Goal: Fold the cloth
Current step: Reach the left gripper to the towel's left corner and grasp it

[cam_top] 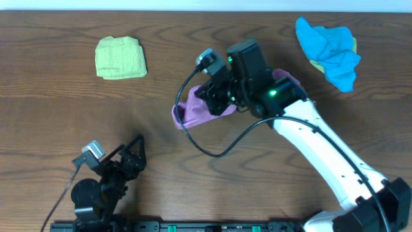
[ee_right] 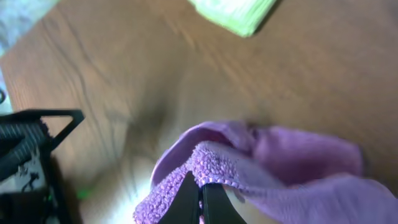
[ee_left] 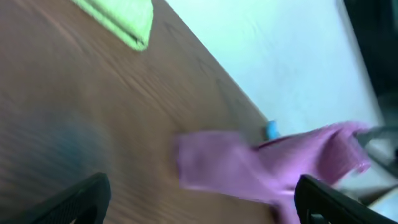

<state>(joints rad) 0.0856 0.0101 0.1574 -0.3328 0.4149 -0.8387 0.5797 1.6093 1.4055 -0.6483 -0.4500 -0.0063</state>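
A purple cloth [cam_top: 196, 106] lies rumpled at the table's middle, partly under the right arm. My right gripper [cam_top: 215, 96] is shut on an edge of the purple cloth [ee_right: 273, 155], its fingertips [ee_right: 200, 190] pinched together on the hem and lifting it over the rest. The cloth also shows in the left wrist view [ee_left: 249, 165], stretched up to the right. My left gripper [cam_top: 132, 151] is open and empty near the front left; its fingers [ee_left: 199, 199] frame bare table short of the cloth.
A folded green cloth [cam_top: 120, 58] lies at the back left, seen too in the wrist views [ee_left: 121, 18] [ee_right: 233, 12]. A crumpled blue cloth [cam_top: 331, 48] over something yellow-green sits at the back right. The left gripper [ee_right: 28, 155] is in the right wrist view.
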